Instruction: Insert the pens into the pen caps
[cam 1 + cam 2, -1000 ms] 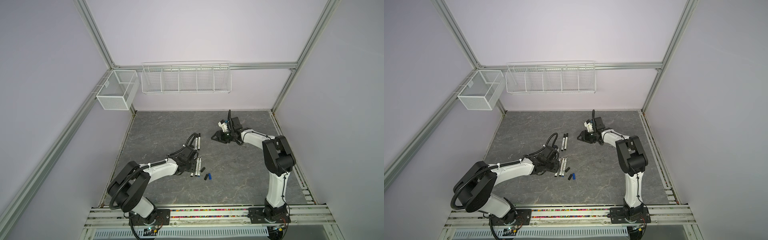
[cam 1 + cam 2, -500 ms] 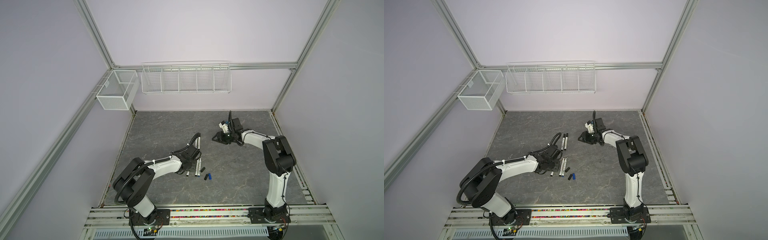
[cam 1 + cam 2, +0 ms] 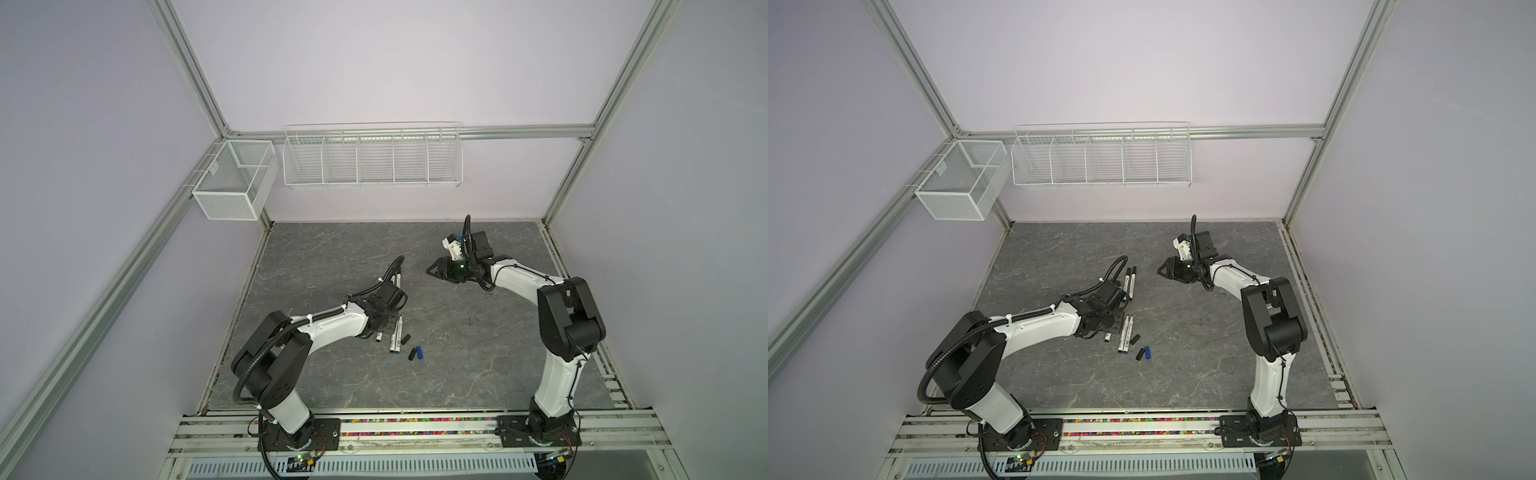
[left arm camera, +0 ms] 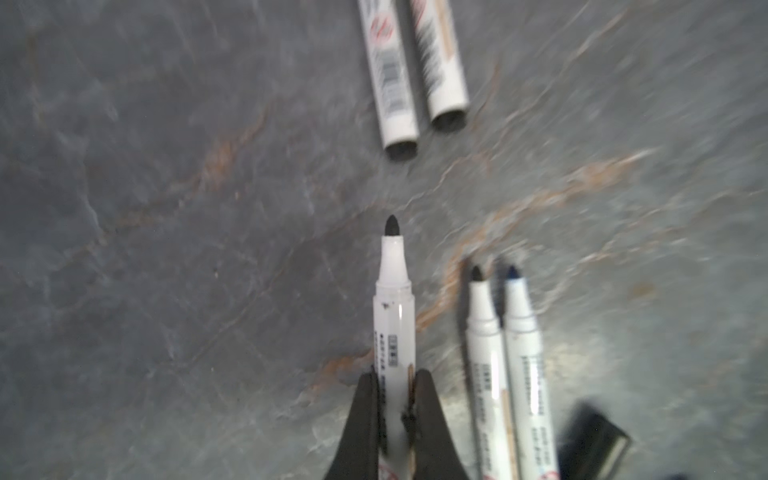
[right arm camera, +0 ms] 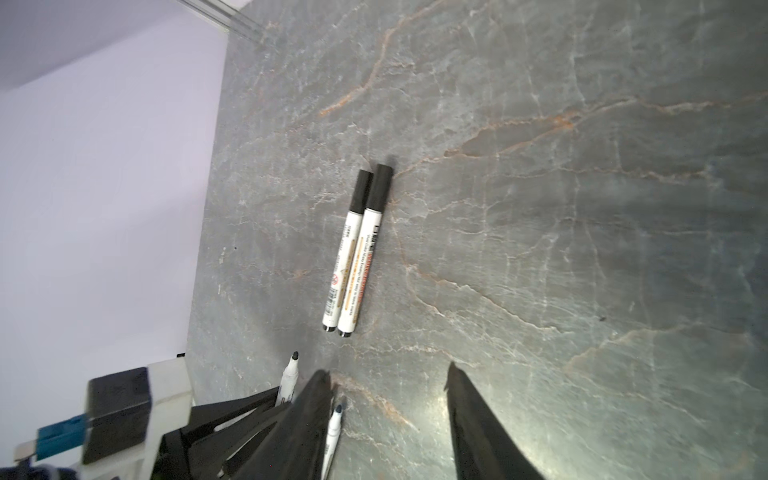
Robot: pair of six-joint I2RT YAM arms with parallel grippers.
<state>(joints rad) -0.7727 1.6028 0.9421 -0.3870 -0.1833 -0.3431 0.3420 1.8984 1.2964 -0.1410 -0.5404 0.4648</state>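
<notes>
Clamping a seemingly light, stiff, slick pen mid-barrel at lower centre of frame, the left gripper steadies it while the right gripper gapes empty.

Uncapped pens beside loose caps (two capped)

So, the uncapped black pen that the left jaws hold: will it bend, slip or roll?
The black-tipped pen looks like rigid plastic, so it probably will not bend. Its smooth round barrel may pivot or slip between the narrow jaws of the left gripper. Laid on the flat table, it would likely roll.
</notes>
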